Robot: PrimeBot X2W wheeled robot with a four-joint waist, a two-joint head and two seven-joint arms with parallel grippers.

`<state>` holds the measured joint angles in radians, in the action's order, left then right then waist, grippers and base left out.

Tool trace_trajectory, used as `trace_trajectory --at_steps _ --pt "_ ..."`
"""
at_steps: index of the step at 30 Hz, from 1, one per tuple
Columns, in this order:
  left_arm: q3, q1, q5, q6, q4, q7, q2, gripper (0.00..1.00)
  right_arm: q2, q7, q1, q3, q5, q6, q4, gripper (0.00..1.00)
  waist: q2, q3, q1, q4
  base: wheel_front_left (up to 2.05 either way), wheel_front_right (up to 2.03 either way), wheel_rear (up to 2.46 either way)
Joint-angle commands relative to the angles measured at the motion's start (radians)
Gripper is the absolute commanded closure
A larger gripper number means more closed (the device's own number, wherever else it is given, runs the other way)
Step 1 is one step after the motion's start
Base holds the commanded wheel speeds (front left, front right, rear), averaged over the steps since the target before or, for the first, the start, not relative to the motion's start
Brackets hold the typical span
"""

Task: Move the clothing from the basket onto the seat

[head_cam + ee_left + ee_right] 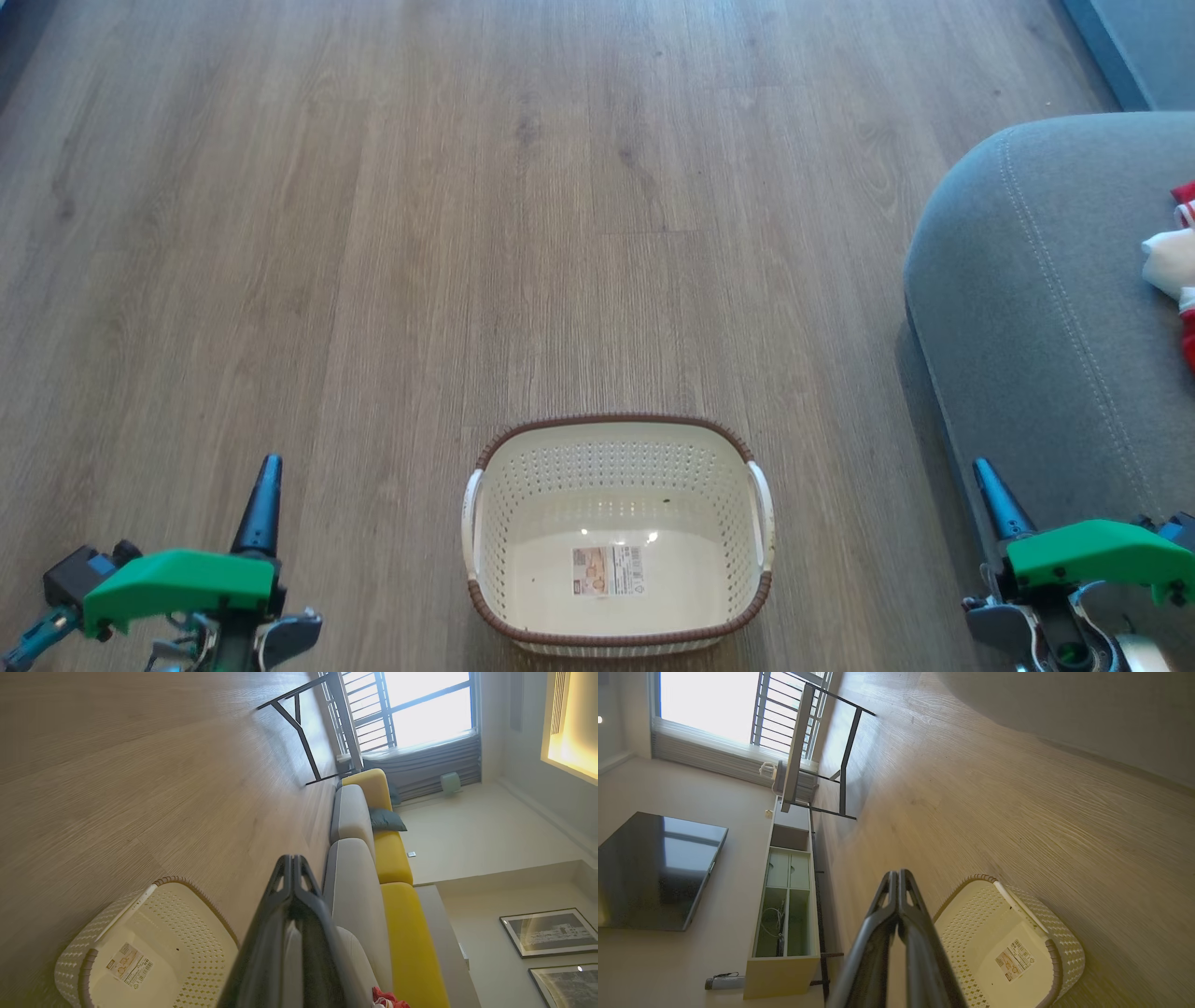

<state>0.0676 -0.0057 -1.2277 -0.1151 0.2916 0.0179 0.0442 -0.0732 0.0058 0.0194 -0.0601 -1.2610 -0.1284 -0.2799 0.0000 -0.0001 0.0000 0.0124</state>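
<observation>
Sitting empty on floor [467,233], basket [616,467] at 6 o'clock. Clothing [1172,261] lies on seat [1027,280] at 3 o'clock, so task looks done. Left gripper [264,485] and right gripper [994,495] parked at 7 and 5, fingers pressed together, holding nothing.

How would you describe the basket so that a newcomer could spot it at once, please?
Start at the big grey seat on the right of the head view. On the wood floor to its left stands the basket: cream-white, perforated, brown-rimmed, empty but for a label inside.
</observation>
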Motion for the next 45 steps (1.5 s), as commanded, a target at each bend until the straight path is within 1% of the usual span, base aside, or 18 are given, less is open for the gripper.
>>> trace_trajectory --at_steps 1,7,29,45 --pt "0.03 -0.06 -0.055 -0.01 -0.038 0.013 0.005 1.0 -0.002 0.015 0.055 0.004 -0.052 -0.002 0.035 1.0 0.0 0.0 0.0 -0.001 0.0 0.0 0.0" --pt "0.033 -0.068 -0.113 -0.011 -0.039 0.028 0.005 1.0 0.0 0.029 0.061 -0.004 -0.107 -0.002 0.035 1.0 0.0 0.001 0.0 -0.003 0.0 0.0 0.0" --pt "0.046 -0.102 -0.381 -0.016 -0.046 0.095 0.006 1.0 0.013 0.097 0.087 -0.04 -0.359 -0.002 0.036 1.0 0.0 0.003 0.0 -0.012 0.0 0.0 0.0" --pt "0.046 -0.102 -0.381 -0.016 -0.046 0.095 0.006 1.0 0.015 0.099 0.088 -0.043 -0.356 -0.002 0.036 1.0 0.0 0.003 0.0 -0.012 0.0 0.0 0.0"
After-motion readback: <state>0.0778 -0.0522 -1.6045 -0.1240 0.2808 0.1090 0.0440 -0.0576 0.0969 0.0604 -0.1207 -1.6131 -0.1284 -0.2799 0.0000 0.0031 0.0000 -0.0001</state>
